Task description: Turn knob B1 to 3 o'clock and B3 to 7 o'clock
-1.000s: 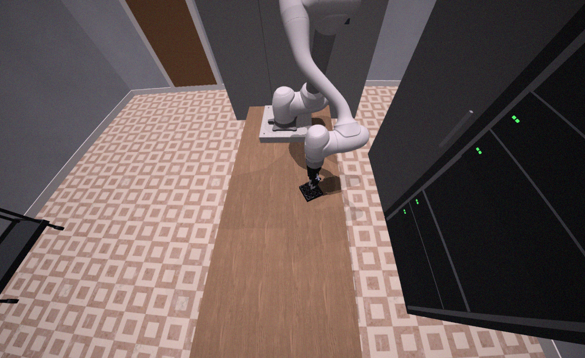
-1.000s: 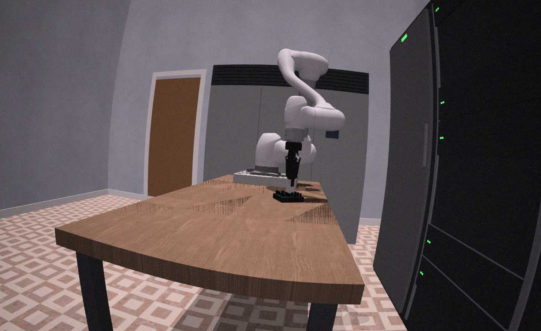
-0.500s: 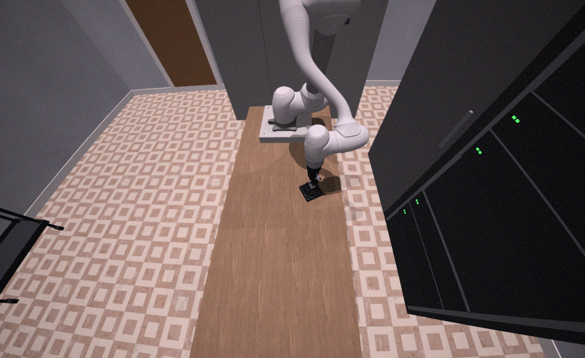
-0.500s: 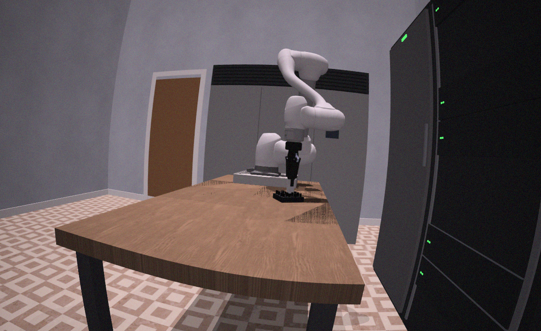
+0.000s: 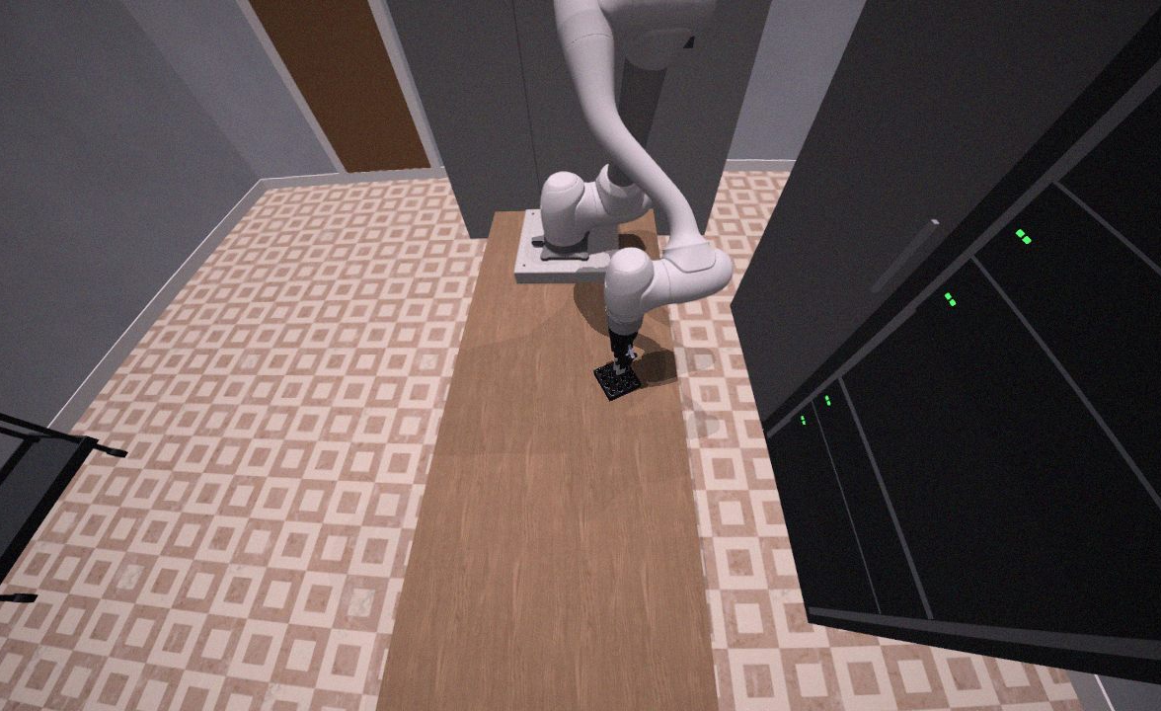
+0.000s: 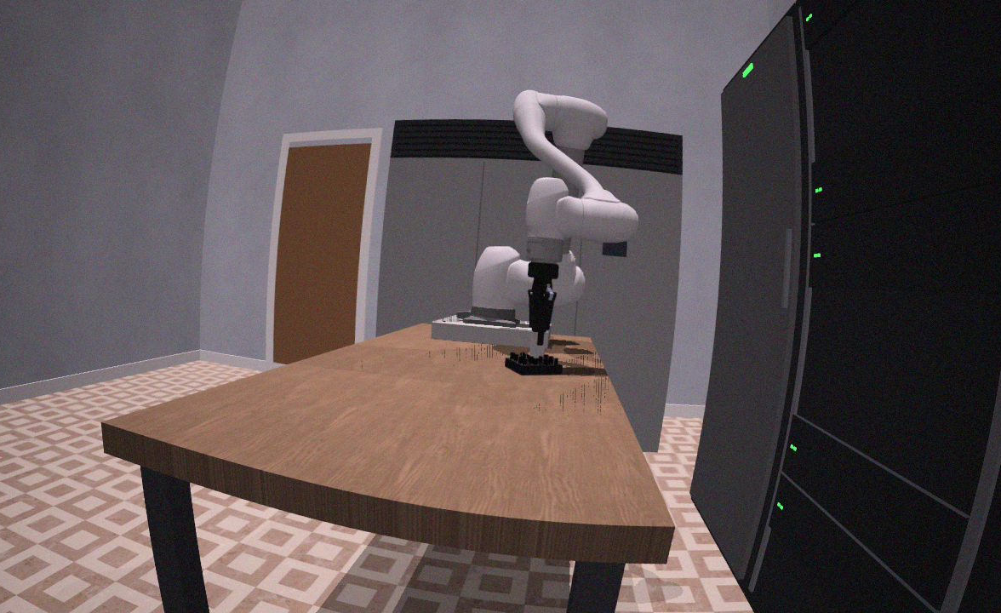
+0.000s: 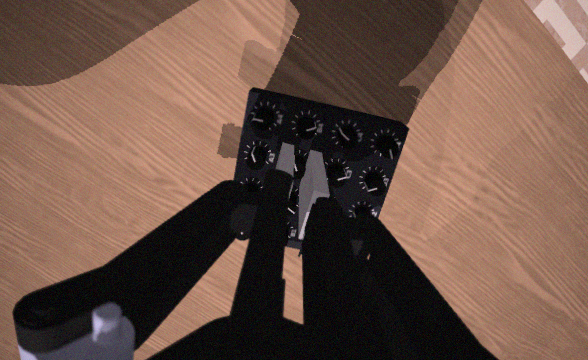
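Note:
The black knob box (image 5: pixel 619 380) stands on the wooden table near its right edge, close to the arm's base; it also shows in the exterior view (image 6: pixel 534 364). In the wrist view the box (image 7: pixel 324 150) shows several knobs with white lines. My gripper (image 7: pixel 296 166) points straight down onto it, with a grey finger pad on each side of a knob in the second column from the left and second row from the top, which I read as B3 (image 7: pixel 299 159). The pads press on that knob. The fingers hide the knobs below it. In the top and exterior views the gripper (image 5: pixel 624 363) (image 6: pixel 539 349) touches the box top.
The arm's grey base plate (image 5: pixel 558 261) lies on the table just behind the box. A dark cabinet wall (image 5: pixel 965 309) stands to the right of the table. The table's right edge (image 5: pixel 681 389) is close to the box.

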{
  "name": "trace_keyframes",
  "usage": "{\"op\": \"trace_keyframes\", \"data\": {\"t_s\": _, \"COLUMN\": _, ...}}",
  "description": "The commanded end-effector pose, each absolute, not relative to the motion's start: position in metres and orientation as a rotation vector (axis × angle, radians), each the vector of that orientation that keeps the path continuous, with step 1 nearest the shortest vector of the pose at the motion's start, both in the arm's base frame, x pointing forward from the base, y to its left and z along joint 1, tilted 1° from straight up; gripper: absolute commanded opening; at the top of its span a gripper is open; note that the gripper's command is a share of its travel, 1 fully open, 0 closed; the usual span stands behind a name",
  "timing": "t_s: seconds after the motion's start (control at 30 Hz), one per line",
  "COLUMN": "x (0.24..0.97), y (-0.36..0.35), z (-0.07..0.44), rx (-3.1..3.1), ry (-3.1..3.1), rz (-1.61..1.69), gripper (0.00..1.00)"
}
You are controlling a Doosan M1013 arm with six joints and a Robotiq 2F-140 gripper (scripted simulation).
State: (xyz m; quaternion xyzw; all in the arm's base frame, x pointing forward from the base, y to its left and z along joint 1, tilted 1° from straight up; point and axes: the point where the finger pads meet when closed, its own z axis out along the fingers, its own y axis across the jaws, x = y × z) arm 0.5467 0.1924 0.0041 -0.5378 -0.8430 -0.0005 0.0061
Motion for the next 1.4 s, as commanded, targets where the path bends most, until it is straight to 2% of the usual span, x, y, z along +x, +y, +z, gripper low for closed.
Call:
{"op": "trace_keyframes", "data": {"t_s": 0.0, "x": 0.5467, "y": 0.1925, "z": 0.0041, "rx": -1.683, "ry": -2.638, "rz": -0.002, "gripper": 0.05}}
{"op": "trace_keyframes", "data": {"t_s": 0.87, "x": 0.5467, "y": 0.1925, "z": 0.0041, "rx": -1.606, "ry": -2.685, "rz": -0.002, "gripper": 0.05}}
{"op": "trace_keyframes", "data": {"t_s": 1.37, "x": 0.5467, "y": 0.1925, "z": 0.0041, "rx": -1.326, "ry": -2.835, "rz": -0.004, "gripper": 0.05}}
